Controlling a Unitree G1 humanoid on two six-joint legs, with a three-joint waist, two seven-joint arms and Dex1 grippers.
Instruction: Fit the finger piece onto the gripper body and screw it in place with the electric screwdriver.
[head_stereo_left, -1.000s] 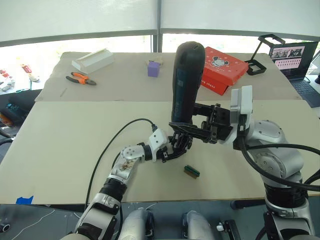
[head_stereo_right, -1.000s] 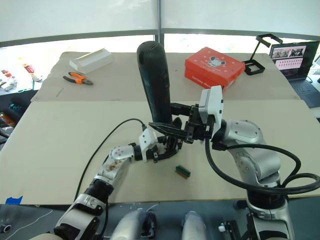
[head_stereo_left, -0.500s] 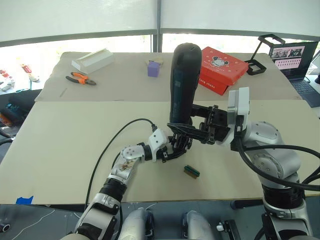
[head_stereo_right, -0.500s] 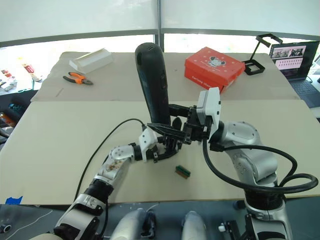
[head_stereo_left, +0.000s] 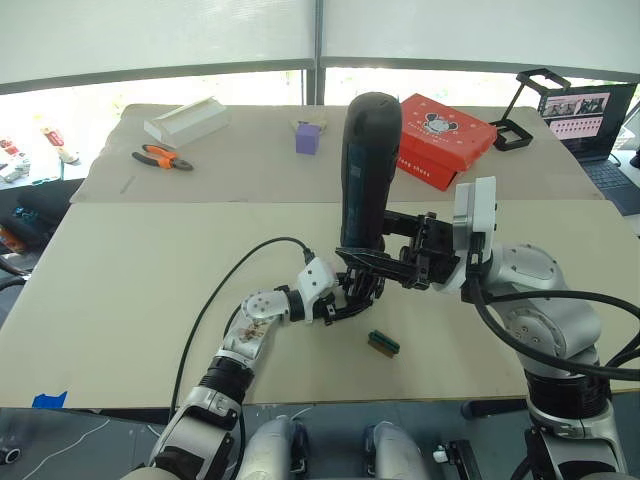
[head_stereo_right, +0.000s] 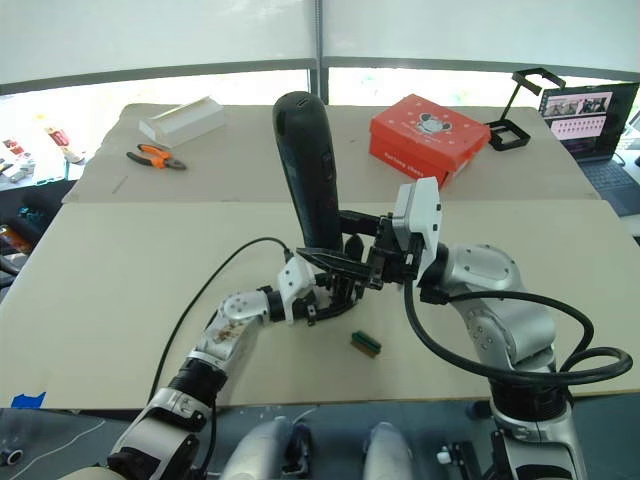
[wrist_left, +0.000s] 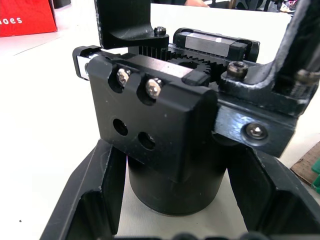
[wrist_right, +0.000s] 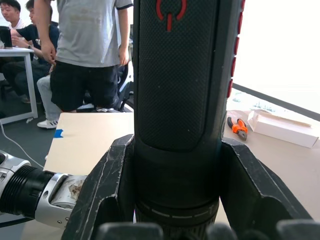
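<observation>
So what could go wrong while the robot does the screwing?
The electric screwdriver stands tall and nearly upright in the right end effector, gripped low down, so it might tip or slip off the screw. The gripper body sits between the left end effector's fingers on the table; a hard push could twist it loose. The small green-and-brown block lies close by and could get knocked.

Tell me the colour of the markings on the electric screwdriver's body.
Red, on the black electric screwdriver; clearest in the right wrist view.
</observation>
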